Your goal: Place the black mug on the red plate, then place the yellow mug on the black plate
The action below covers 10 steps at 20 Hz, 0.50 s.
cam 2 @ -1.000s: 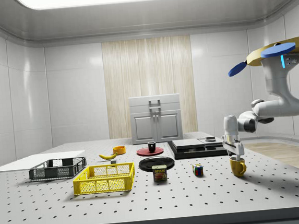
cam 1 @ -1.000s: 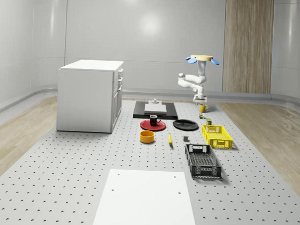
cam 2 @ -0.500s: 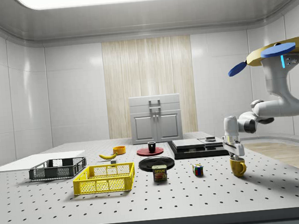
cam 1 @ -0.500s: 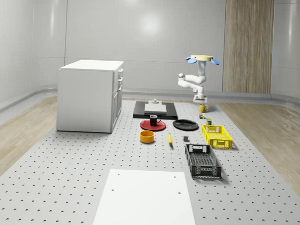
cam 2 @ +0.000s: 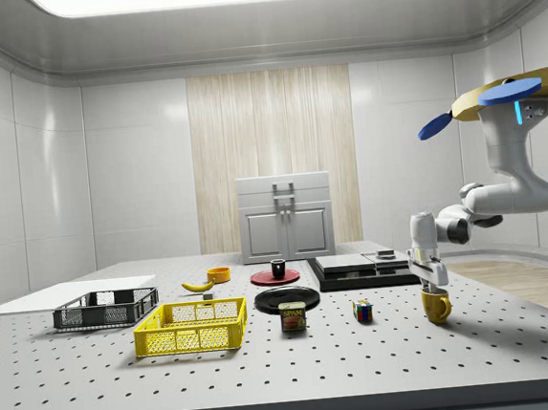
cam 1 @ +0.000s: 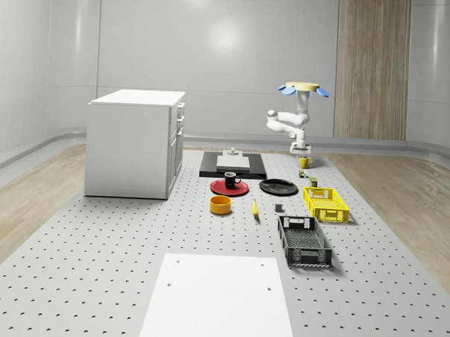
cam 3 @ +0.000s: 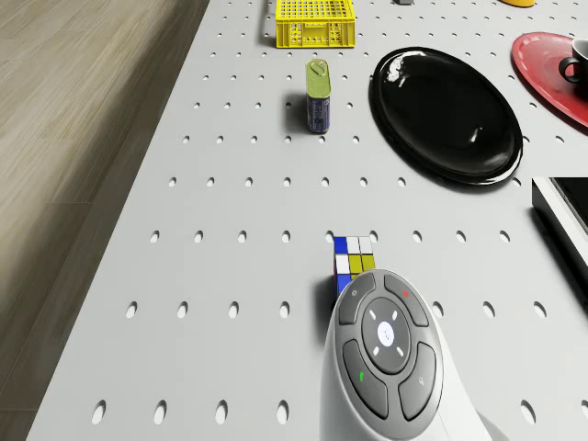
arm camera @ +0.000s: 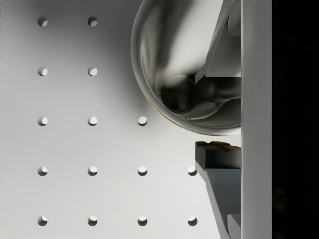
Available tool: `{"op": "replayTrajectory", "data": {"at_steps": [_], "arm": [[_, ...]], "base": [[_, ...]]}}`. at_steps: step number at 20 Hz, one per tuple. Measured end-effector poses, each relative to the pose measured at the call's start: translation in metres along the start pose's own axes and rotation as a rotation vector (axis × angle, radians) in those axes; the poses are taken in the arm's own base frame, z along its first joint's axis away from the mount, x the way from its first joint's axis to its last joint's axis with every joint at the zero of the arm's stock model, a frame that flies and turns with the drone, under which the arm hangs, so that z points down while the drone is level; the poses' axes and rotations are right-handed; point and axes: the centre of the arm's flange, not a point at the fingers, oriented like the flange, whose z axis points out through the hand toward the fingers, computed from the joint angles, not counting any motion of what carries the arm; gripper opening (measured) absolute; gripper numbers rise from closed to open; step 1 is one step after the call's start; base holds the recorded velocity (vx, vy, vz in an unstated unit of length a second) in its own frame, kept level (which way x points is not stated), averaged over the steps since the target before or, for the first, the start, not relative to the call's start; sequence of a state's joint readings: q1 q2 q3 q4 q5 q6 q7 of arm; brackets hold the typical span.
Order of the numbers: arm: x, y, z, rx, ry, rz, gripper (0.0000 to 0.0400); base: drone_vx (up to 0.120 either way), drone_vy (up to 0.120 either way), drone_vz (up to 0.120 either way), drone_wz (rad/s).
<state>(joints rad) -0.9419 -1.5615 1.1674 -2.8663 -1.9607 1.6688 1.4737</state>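
Note:
The yellow mug stands on the table at the side view's right, also yellow mug. My gripper points down onto it; in the wrist view the gripper is open around the mug's wall, one finger inside and one outside the rim. The drone hovers above and beyond the mug. The black mug sits on the red plate. Beside it lies the black plate, bare, seen as the black plate in the drone view.
A Rubik's cube and a can lie between the yellow mug and the black plate. A yellow crate, black crate, yellow bowl and banana lie nearer. A white cabinet stands left.
The fingers are still open around the yellow mug's rim. Drone, arm and mug stay where they were.

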Motion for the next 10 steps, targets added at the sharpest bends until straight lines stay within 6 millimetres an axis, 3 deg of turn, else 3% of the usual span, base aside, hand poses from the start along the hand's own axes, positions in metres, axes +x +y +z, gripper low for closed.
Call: {"op": "replayTrajectory", "data": {"at_steps": [3, 8, 10], "arm": [[0.000, 0.000, -0.009, 0.000, 0.000, 0.000, 0.0112], [0.000, 0.000, -0.026, 0.000, 0.000, 0.000, 0.0110], [0.000, 0.000, -0.030, 0.000, 0.000, 0.000, 0.0110]], "base": [[0.000, 0.000, 0.000, 0.000], [0.000, 0.000, 0.112, 0.000], [0.100, -0.100, 0.120, 0.000]]}}
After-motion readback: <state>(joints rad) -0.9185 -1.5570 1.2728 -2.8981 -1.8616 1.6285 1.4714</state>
